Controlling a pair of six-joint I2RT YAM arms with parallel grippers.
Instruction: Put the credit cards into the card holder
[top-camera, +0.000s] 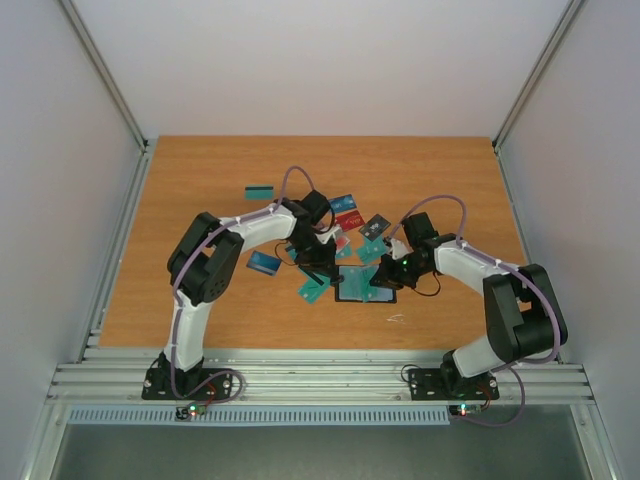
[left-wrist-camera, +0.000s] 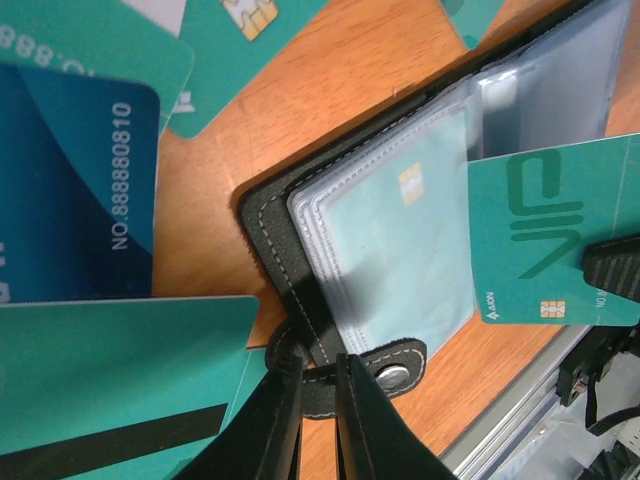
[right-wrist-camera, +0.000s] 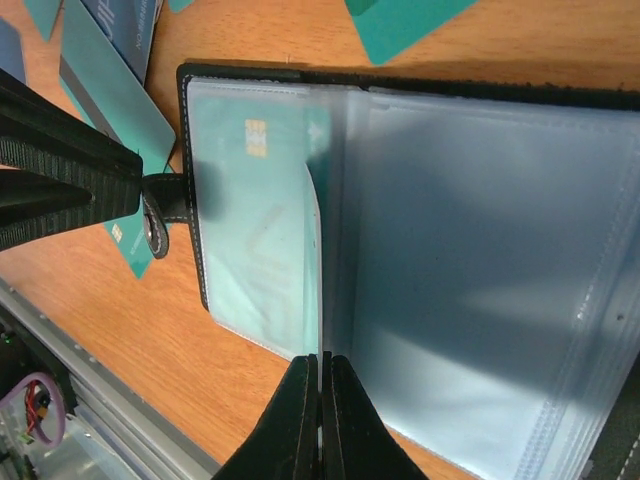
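The card holder (top-camera: 362, 285) lies open on the table, black outside with clear sleeves (right-wrist-camera: 480, 260). A teal card with a gold chip (left-wrist-camera: 400, 250) sits in its left sleeve. My left gripper (left-wrist-camera: 318, 368) is shut on the holder's black snap strap (left-wrist-camera: 395, 360) and pins that side down. My right gripper (right-wrist-camera: 320, 362) is shut on a teal credit card (left-wrist-camera: 545, 230). In the right wrist view that card stands edge-on (right-wrist-camera: 318, 260) over the holder's middle fold. Both grippers, left (top-camera: 325, 270) and right (top-camera: 388, 272), meet at the holder.
Loose credit cards lie around the holder: a teal one (top-camera: 259, 190) far left, blue (top-camera: 264, 263), red (top-camera: 348, 218), dark (top-camera: 374, 227), and teal (top-camera: 314, 290) beside the holder. An aluminium rail (top-camera: 320, 375) runs along the near table edge. White walls enclose the table.
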